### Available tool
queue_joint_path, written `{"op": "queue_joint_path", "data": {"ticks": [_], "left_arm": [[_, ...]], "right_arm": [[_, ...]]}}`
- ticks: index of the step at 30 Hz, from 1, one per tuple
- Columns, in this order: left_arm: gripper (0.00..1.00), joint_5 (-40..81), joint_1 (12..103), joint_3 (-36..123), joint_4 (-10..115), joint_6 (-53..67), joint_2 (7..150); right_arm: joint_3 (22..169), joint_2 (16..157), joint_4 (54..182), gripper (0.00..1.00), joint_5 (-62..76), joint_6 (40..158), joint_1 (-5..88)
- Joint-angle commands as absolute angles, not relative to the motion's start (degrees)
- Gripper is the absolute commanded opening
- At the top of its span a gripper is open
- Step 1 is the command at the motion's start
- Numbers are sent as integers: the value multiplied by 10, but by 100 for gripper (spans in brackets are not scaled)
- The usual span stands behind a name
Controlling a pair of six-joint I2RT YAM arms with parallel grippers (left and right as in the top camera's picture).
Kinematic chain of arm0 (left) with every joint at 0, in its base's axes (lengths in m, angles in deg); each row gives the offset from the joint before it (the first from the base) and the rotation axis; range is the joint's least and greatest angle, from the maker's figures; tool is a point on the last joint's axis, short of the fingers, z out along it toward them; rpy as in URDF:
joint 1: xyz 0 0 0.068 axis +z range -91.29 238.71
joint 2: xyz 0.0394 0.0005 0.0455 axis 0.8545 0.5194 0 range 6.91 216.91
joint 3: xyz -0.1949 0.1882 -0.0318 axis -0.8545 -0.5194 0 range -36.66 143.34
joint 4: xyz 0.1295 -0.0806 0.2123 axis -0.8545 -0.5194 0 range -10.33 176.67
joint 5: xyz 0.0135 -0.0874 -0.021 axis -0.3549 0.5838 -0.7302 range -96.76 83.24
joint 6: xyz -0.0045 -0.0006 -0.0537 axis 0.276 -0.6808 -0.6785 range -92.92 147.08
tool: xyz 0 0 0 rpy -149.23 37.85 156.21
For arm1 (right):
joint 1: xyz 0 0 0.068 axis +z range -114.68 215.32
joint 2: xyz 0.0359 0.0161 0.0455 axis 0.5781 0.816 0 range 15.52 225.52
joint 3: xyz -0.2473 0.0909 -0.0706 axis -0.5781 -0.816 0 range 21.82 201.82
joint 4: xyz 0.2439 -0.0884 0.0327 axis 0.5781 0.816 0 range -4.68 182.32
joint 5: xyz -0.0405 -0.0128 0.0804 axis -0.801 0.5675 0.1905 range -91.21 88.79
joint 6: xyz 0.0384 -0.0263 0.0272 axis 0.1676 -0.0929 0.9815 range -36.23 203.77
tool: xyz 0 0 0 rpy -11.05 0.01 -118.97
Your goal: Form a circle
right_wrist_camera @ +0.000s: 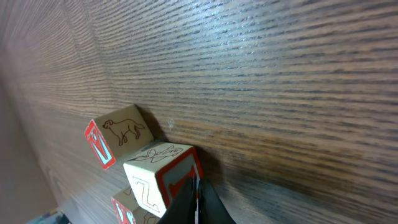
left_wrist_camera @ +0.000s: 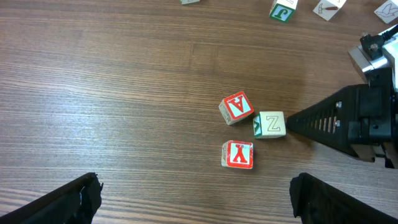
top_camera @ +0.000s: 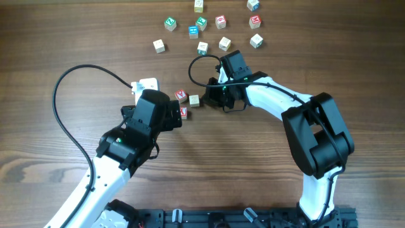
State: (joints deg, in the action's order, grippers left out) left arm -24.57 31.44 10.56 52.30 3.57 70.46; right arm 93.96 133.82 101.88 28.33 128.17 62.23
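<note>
Right hand [left_wrist_camera: 291,122] pressed together, tip touching cube [left_wrist_camera: 267,124] edge; left hand [left_wrist_camera: 199,202] spread wide; tabletop [left_wrist_camera: 93,93] stretches leftward.

pale cube [left_wrist_camera: 272,124]: outlined Z on upward face; upper red cube [left_wrist_camera: 236,107]: A, turned askew; lower red cube [left_wrist_camera: 238,154]: Y or X, unclear; green-printed cube [left_wrist_camera: 283,9], far group: J

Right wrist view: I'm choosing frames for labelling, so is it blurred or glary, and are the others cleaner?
Right wrist: pale sheen on the table, steeply tilted perspective, far grain soft. Left wrist: sharp, the Z cube legible, shadows soft. Overhead: even light, the loose cubes tiny.
</note>
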Motion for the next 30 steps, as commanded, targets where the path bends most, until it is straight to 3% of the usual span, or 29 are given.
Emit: {"op": "queue_joint_path", "data": {"ticks": [1, 30], "left_arm": [[100, -259, 316, 111, 523, 26, 707], [100, -259, 316, 111, 523, 26, 707]], "right_arm": [[935, 1350, 1018, 4, 286, 1289, 621], [935, 1350, 996, 5, 319, 1288, 621]]}}
